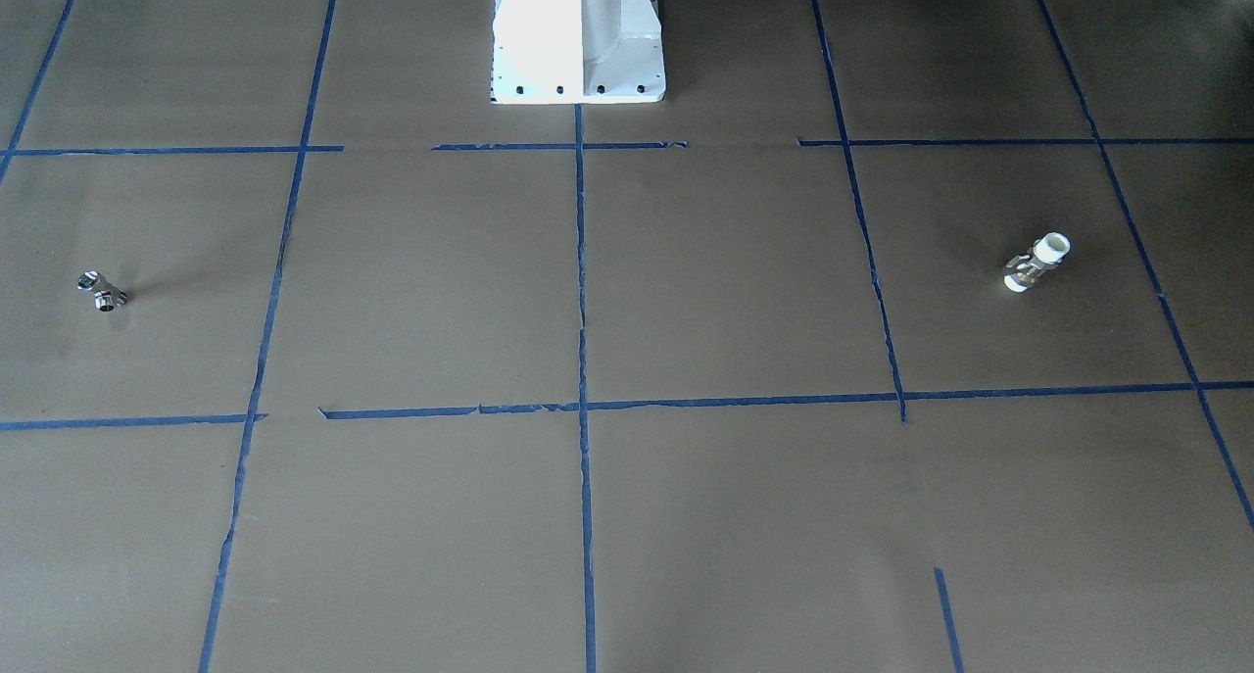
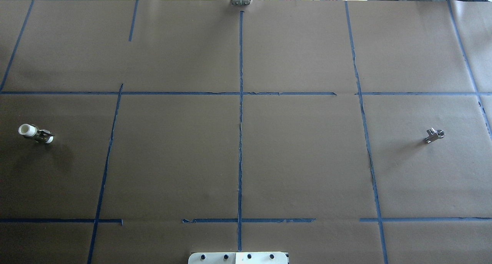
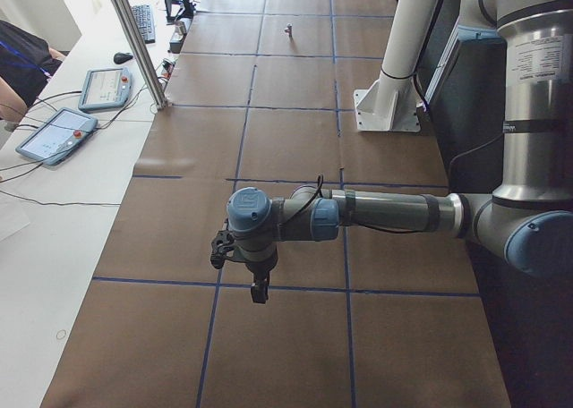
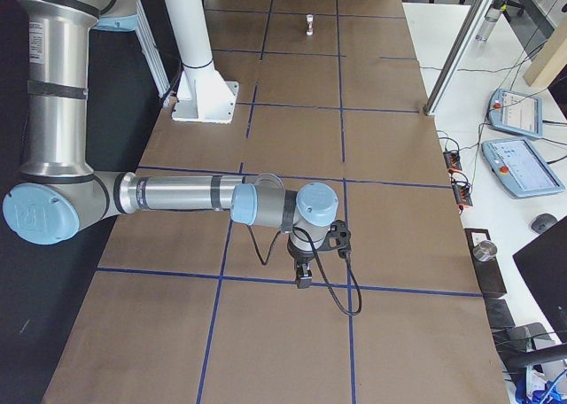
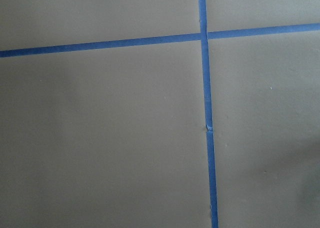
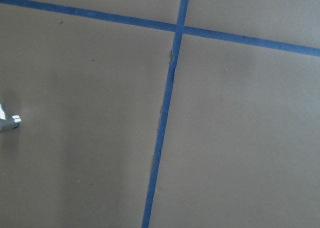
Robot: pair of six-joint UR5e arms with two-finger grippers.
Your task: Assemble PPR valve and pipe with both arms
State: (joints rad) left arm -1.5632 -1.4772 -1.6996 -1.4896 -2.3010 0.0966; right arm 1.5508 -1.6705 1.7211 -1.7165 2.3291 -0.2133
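Looked like the opening approach, before any pickup. Found the PPR valve (image 2: pixel 35 133) lying on the table (image 2: pixel 173 160) at left, the pipe (image 2: pixel 434 135) well apart at right. Could not tell left end effector (image 3: pixel 259 290) or right end effector (image 4: pixel 303 277) released or clenched. Next called for reaching each to its part.

The left arm (image 3: pixel 394 213) stands with its upper link upright, bends at the elbow and stretches its forearm out level, away from the base. The left gripper (image 3: pixel 259 290) hangs straight down from the wrist. The right arm (image 4: pixel 177 193) holds the mirrored pose, its right gripper (image 4: pixel 303 276) likewise pointing down. Whether either gripper's jaws are parted or closed can't be made out
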